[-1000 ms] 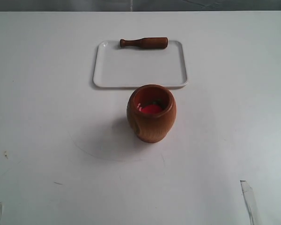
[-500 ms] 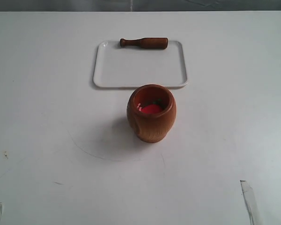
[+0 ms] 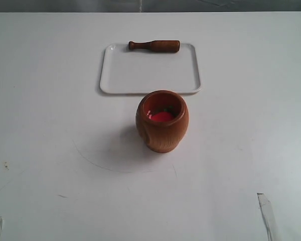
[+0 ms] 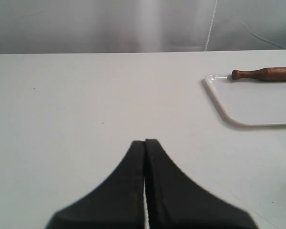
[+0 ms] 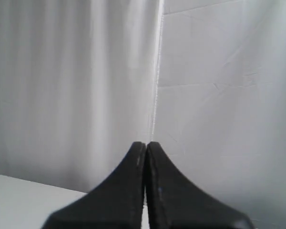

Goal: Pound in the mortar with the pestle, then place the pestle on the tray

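Observation:
The reddish-brown wooden mortar (image 3: 162, 121) stands upright on the white table, its inside showing red. Just behind it lies the flat white tray (image 3: 149, 75). The dark brown pestle (image 3: 154, 46) rests on its side along the tray's far edge, knob end to the left. In the left wrist view the pestle (image 4: 264, 74) and a corner of the tray (image 4: 219, 102) appear far from my left gripper (image 4: 145, 141), which is shut and holds nothing. My right gripper (image 5: 146, 143) is also shut and empty, facing a white curtain. Neither arm shows in the exterior view.
Faint pencil marks and small specks (image 3: 6, 165) dot the table (image 3: 50, 125). A strip of clear tape (image 3: 267, 213) sticks to its near right edge. A white curtain (image 5: 71, 86) hangs behind the table.

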`<action>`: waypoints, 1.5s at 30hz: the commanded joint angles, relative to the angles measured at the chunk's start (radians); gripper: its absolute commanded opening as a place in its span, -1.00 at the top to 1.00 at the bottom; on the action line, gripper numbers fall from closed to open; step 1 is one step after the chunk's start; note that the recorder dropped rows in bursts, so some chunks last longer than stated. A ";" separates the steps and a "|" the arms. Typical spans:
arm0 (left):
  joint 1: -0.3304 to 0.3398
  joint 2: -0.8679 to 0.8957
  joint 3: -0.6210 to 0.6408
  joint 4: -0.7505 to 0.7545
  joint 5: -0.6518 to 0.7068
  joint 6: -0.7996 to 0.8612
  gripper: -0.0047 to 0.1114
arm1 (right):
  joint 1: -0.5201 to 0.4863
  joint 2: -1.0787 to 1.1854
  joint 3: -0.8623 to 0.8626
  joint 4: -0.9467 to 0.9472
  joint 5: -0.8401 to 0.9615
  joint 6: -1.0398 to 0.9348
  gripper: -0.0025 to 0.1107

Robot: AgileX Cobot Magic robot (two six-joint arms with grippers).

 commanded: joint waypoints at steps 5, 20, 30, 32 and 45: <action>-0.008 -0.001 0.001 -0.007 -0.003 -0.008 0.92 | -0.008 -0.089 0.008 -0.019 0.289 0.011 0.96; -0.008 -0.001 0.001 -0.007 -0.003 -0.008 0.92 | -0.008 -0.087 0.008 0.275 0.543 0.076 0.96; -0.008 -0.001 0.001 -0.007 -0.003 -0.008 0.92 | 0.007 -0.087 0.008 0.224 0.648 -0.176 0.96; -0.008 -0.001 0.001 -0.007 -0.003 -0.008 0.92 | 0.012 -0.087 0.008 0.222 0.651 -0.176 0.96; -0.008 -0.001 0.001 -0.007 -0.003 -0.008 0.92 | -0.202 -0.127 0.008 0.239 0.718 -0.181 0.96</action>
